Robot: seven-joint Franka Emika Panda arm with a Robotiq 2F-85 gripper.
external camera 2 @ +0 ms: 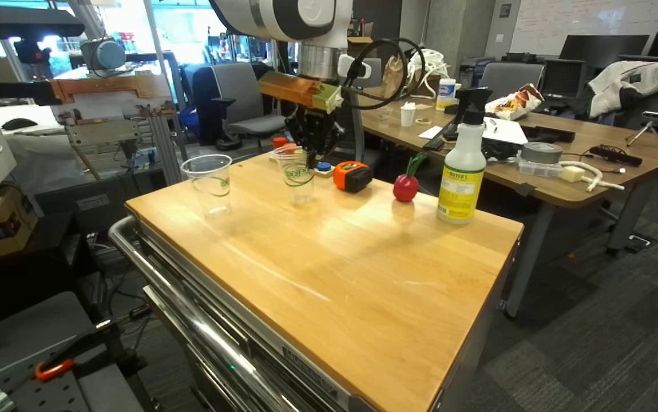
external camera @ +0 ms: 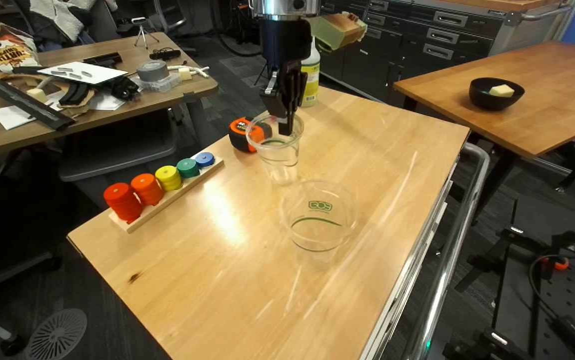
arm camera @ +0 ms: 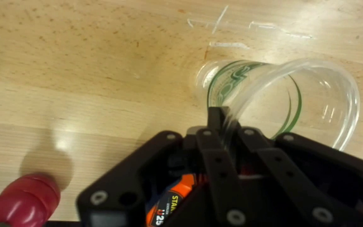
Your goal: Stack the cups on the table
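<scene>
Table (external camera 2: 375,286), light wood: under the orange-and-black tape measure (external camera 2: 353,176).
Gripper (external camera 2: 311,161), black: beside and above the tape measure; fingers together, pinching the wall of the held cup (external camera 2: 293,178).
Spray bottle (external camera 2: 459,180), yellow label: standing well apart from the tape measure.
Held cup, clear plastic, green print: just beside the tape measure; base contact cannot be told.
Free cup (external camera: 319,227), same kind: upright, farther from the tape measure.
Radish (external camera 2: 405,187), red, green leaves: near the tape measure.
</scene>
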